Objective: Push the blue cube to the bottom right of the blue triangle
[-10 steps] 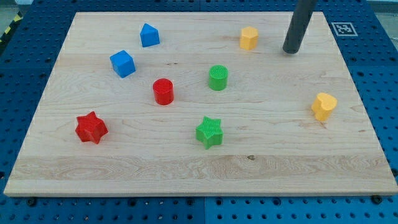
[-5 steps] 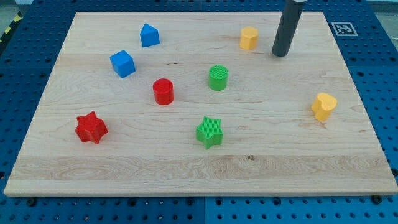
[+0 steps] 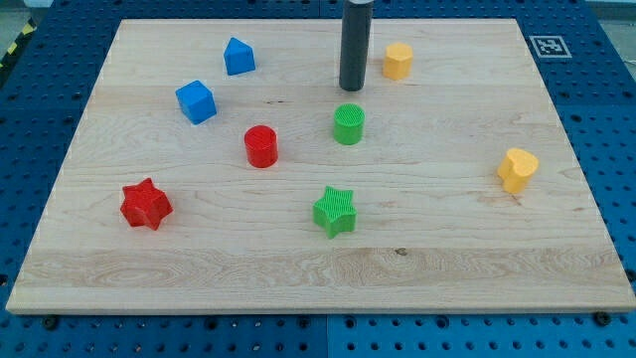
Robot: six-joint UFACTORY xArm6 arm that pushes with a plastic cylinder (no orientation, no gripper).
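No claw is in view, so nothing is held. The arm ends in a straight dark rod, and my tip (image 3: 352, 89) rests on the tabletop (image 3: 447, 249) near the middle of the view's top. The tip is just above the green cylinder (image 3: 349, 124), with a small gap between them. It is to the left of a yellow block (image 3: 398, 61), whose faceted shape looks roughly hexagonal. The tip is well apart from both blue blocks, which are away to its left.

The blue cube (image 3: 196, 101) sits in the upper left part of the tabletop, flat on one face. It lies below and to the left of the blue triangle (image 3: 238, 56), near it but not touching. The cube's sides look equal, so it has no long axis. It is turned a little askew to the tabletop's edges, with one upright edge facing roughly the view's bottom. The blue triangle's peak points toward the view's top.

A red cylinder (image 3: 261, 146) stands upright below and to the right of the cube. A red star (image 3: 145, 204) lies at the lower left and a green star (image 3: 335, 211) lies below the green cylinder. A yellow heart-shaped block (image 3: 517, 169) sits alone at the view's right.

The blocks look like matte plastic with fine ribbed lines on their surfaces. The tabletop is pale wood with visible grain. It rests on a blue perforated surface (image 3: 616, 149), and a black-and-white square marker (image 3: 550, 46) sits by its top right corner.
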